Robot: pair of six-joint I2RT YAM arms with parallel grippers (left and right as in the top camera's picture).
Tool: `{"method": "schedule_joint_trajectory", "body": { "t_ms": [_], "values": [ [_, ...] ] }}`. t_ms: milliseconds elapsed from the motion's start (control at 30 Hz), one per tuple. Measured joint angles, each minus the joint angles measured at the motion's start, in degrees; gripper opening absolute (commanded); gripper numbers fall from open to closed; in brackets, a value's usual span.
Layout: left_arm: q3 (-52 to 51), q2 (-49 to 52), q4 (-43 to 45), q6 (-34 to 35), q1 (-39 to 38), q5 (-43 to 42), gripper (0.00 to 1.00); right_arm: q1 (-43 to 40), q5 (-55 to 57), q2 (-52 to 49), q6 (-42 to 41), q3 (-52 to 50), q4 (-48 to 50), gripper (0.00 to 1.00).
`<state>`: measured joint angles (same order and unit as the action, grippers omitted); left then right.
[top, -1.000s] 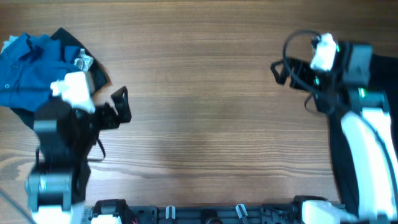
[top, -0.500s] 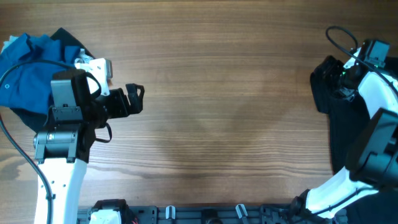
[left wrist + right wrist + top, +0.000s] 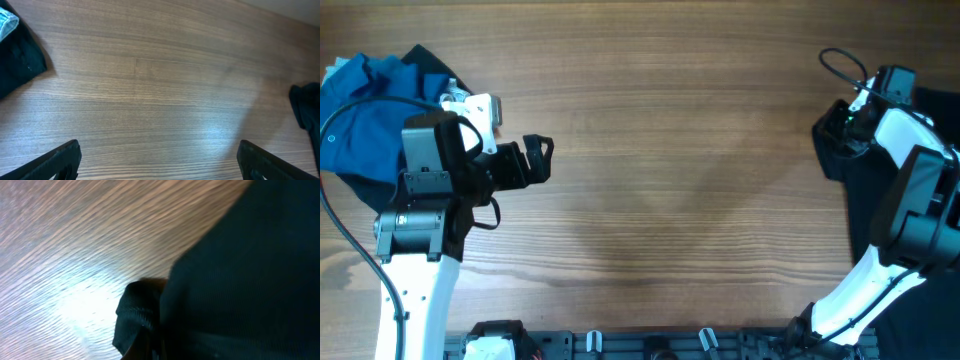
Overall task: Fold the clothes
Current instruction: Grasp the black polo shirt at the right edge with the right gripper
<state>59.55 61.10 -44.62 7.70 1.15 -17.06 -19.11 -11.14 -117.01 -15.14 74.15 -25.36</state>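
A black garment (image 3: 836, 155) lies at the table's right edge, mostly under my right arm. My right gripper (image 3: 840, 125) sits at its upper left corner, shut on a fold of the dark ribbed cloth (image 3: 142, 315), which fills most of the right wrist view. A pile of clothes at the far left has a blue shirt (image 3: 360, 110) on top of black cloth (image 3: 428, 62). Just right of that pile, my left gripper (image 3: 536, 160) hangs open over bare wood, its fingers (image 3: 59, 160) wide apart and nothing between them.
The wooden table (image 3: 670, 170) runs between the two arms. In the left wrist view a black corner of the pile (image 3: 20, 62) lies at the left and the black garment's edge (image 3: 306, 107) at the right. The arm bases stand along the front edge (image 3: 660, 345).
My right gripper has shut on the black garment's edge after swinging over to it. My left arm sank a little by the pile's right side, then held still, jaws open.
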Motion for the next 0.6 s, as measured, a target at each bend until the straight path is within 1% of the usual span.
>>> {"method": "schedule_joint_trajectory", "body": {
  "t_ms": [100,167,200,233,300,333,367,400,467,500,600],
  "values": [
    [0.0,-0.02,0.7,0.0,0.0,0.0,1.0,4.42,-4.37,0.52,-0.35,-0.44,1.64,0.04],
    [0.0,-0.31,1.36,0.0,0.0,-0.02,1.0,9.68,-7.85,2.49,-0.42,-0.79,3.5,0.04],
    [0.02,-0.63,1.6,0.0,0.0,0.0,1.0,13.16,-9.35,3.85,-0.39,-0.79,4.48,0.04],
    [0.33,-1.86,2.19,0.0,0.0,0.0,1.0,20.17,-11.85,6.27,-0.39,-0.76,5.38,0.04],
    [0.85,-3.58,3.21,0.0,0.0,-0.02,1.0,29.05,-13.51,7.89,-0.42,-0.55,5.29,0.04],
    [1.09,-4.59,3.82,0.0,0.0,0.0,1.0,34.69,-14.38,8.24,-0.42,-0.44,5.33,0.22],
    [1.33,-5.6,4.2,0.0,0.0,0.0,1.0,41.13,-14.75,8.26,-0.37,-0.39,5.33,0.58],
    [1.55,-6.8,4.44,0.0,0.0,0.04,1.0,49.0,-14.64,8.26,-0.33,-0.39,5.14,0.85],
    [1.6,-8.57,4.5,0.0,0.0,0.26,1.0,58.21,-13.62,8.28,-0.17,-0.39,5.01,0.89],
    [1.6,-9.38,4.42,0.0,0.0,0.57,1.0,61.68,-11.67,8.28,-0.02,-0.28,3.74,0.89],
    [1.6,-10.71,4.33,0.0,0.0,0.85,1.0,63.06,-7.41,9.01,0.17,-0.17,0.26,0.89]
  ]
}}
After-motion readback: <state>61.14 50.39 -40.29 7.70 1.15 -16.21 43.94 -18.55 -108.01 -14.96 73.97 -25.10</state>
